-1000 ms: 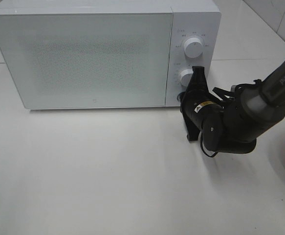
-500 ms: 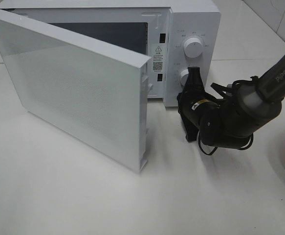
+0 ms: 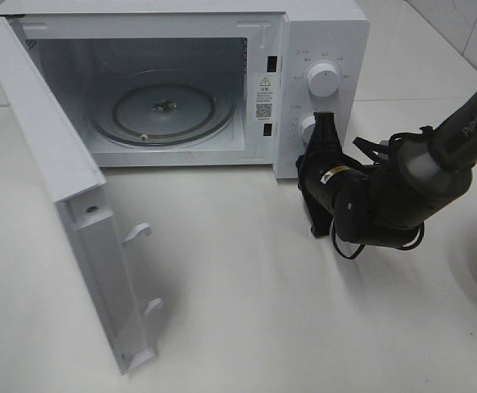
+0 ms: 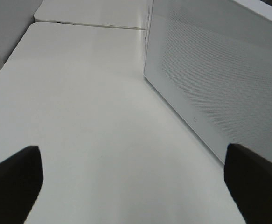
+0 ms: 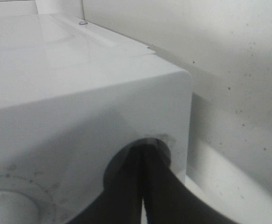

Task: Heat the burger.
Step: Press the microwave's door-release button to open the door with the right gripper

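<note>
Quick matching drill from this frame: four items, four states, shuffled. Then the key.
Items:
1 microwave door
2 glass turntable
3 right gripper
4 left gripper

States:
A shut, tips against the lower dial
B standing wide open
C jaws apart above the table
D lying flat inside the microwave

Pairs: 1-B, 2-D, 3-A, 4-C
</note>
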`<move>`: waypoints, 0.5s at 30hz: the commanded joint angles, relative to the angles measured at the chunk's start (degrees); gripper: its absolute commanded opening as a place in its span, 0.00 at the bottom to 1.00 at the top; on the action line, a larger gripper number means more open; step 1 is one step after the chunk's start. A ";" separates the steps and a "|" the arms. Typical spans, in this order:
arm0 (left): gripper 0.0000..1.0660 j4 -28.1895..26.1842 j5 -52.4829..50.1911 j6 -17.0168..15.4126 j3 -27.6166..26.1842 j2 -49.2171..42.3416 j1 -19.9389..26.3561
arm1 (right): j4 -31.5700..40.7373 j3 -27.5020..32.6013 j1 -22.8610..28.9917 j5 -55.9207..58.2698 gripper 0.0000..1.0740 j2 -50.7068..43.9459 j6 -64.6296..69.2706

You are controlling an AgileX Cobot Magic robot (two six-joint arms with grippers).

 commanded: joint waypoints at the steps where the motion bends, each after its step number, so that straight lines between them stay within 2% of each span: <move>1: 0.92 0.06 -0.57 -0.34 0.17 -1.03 0.00 | -3.90 -4.93 -2.86 -12.26 0.00 -0.97 0.34; 7: 0.92 0.06 -0.57 -0.34 0.17 -1.03 0.00 | -3.84 -3.04 -2.86 -10.60 0.00 -2.69 0.11; 12: 0.92 0.06 -0.57 -0.34 0.17 -1.03 0.00 | -7.28 -0.46 -2.86 -1.26 0.00 -5.10 0.06; 15: 0.92 0.06 -0.57 -0.34 0.17 -1.03 0.00 | -6.93 1.32 -2.86 0.23 0.00 -6.36 -0.23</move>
